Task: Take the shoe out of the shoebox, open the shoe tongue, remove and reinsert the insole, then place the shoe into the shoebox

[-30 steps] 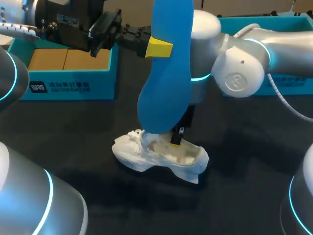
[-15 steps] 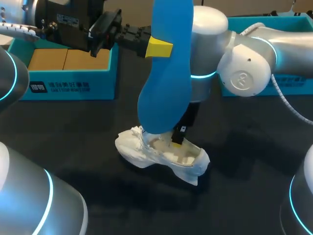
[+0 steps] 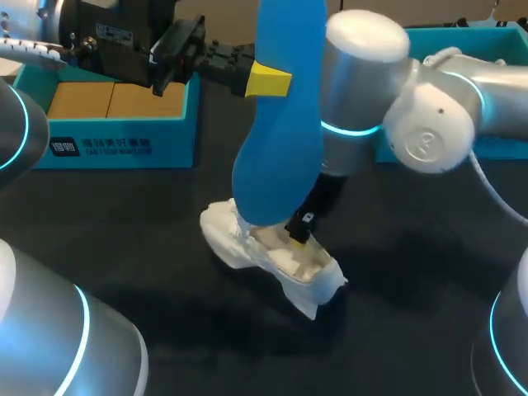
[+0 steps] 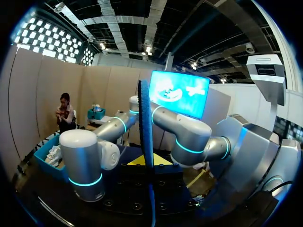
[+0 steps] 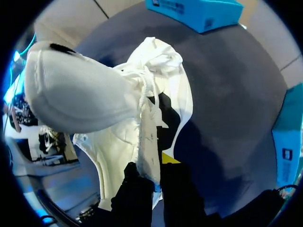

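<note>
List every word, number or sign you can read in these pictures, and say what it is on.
No text can be read for certain.
Shoebox, front wall: white logo and a line of print, too small to read.
Sticker on the left arm's black wrist: white print, blurred.
Shoe and insole: no readable print.

The shoe [image 3: 272, 257] lies on the table [image 3: 124, 247] near its middle, well in front of the shoebox [image 3: 115, 124] at the back left; a second box [image 3: 462, 37] sits at the back right, behind the right arm. The insole [image 3: 280, 132] stands upright over the shoe, its lower end at the toe side of the opening; the left gripper [image 3: 271, 81] clamps it high up, from the left. The right gripper [image 3: 297, 235] is down at the opening, just right of the insole, pinching the shoe's side wall (which runs between its fingers).
</note>
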Motion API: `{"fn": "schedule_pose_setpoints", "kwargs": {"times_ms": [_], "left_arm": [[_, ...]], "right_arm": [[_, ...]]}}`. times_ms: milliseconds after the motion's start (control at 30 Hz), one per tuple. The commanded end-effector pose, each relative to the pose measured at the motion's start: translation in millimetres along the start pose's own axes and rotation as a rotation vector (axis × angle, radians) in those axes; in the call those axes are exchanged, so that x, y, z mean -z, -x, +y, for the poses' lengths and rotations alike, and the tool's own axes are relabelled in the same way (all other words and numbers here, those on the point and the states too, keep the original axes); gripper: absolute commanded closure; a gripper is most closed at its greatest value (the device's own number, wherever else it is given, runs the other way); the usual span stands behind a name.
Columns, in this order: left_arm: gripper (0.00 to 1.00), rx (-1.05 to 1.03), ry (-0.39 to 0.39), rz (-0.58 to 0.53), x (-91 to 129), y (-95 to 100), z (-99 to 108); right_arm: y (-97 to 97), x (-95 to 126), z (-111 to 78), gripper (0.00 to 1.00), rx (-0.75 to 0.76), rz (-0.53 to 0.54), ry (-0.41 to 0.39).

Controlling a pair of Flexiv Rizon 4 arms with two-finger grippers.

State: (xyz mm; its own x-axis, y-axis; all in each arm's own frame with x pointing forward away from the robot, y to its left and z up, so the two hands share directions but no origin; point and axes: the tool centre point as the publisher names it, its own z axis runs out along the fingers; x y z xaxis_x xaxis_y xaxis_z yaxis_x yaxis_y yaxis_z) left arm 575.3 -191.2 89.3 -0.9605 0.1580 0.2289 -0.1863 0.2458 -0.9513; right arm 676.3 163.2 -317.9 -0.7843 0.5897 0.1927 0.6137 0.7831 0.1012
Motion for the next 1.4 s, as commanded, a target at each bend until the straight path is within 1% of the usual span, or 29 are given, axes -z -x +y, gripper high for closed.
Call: {"fn": "schedule_pose_setpoints", "kwargs": {"times_ms": [33,67,100,133,167,633,733,867,967,1000,1067,1133,1200,1400], "left_arm": [[1.0,0.001,0.004,0.0,-1,0.8,-1],[1.0,0.001,0.004,0.0,-1,0.8,-1],[1.0,0.001,0.004,0.0,-1,0.8,-1],[1.0,0.001,0.004,0.0,-1,0.8,-1],[1.0,0.001,0.004,0.0,-1,0.8,-1],[1.0,0.001,0.004,0.0,-1,0.8,-1],[1.0,0.001,0.004,0.0,-1,0.8,-1],[1.0,0.001,0.004,0.0,-1,0.8,-1],[1.0,0.001,0.004,0.0,-1,0.8,-1],[1.0,0.001,0.004,0.0,-1,0.8,-1],[1.0,0.001,0.004,0.0,-1,0.8,-1],[1.0,0.001,0.004,0.0,-1,0.8,-1],[1.0,0.001,0.004,0.0,-1,0.8,-1],[1.0,0.001,0.004,0.0,-1,0.8,-1]], "right_arm": [[-1.3,4,-31.3,1.0,-0.291,0.003,0.276],[-2.2,3,-32.6,1.0,-0.329,0.006,0.29],[-3.0,3,-34.1,1.0,-0.372,0.01,0.331],[-6.1,4,-34.7,1.0,-0.369,0.038,0.361],[-11.8,7,-34.6,1.0,-0.329,0.065,0.392],[-11.8,7,-34.6,1.0,-0.329,0.065,0.392],[-13.5,4,-29.3,1.0,-0.453,0.068,0.422],[-17.1,2,-24.6,1.0,-0.563,0.085,0.418],[-18.4,0,-23.6,1.0,-0.636,0.046,0.392],[-18.0,-1,-23.5,1.0,-0.66,0.025,0.373],[-18.7,-3,-22.9,1.0,-0.672,0.031,0.373],[-19.6,-6,-22.5,1.0,-0.692,-0.002,0.344],[-18.8,-8,-23.4,1.0,-0.709,-0.011,0.337],[-19.8,-19,-20.1,1.0,-0.709,0.021,0.32]]}}
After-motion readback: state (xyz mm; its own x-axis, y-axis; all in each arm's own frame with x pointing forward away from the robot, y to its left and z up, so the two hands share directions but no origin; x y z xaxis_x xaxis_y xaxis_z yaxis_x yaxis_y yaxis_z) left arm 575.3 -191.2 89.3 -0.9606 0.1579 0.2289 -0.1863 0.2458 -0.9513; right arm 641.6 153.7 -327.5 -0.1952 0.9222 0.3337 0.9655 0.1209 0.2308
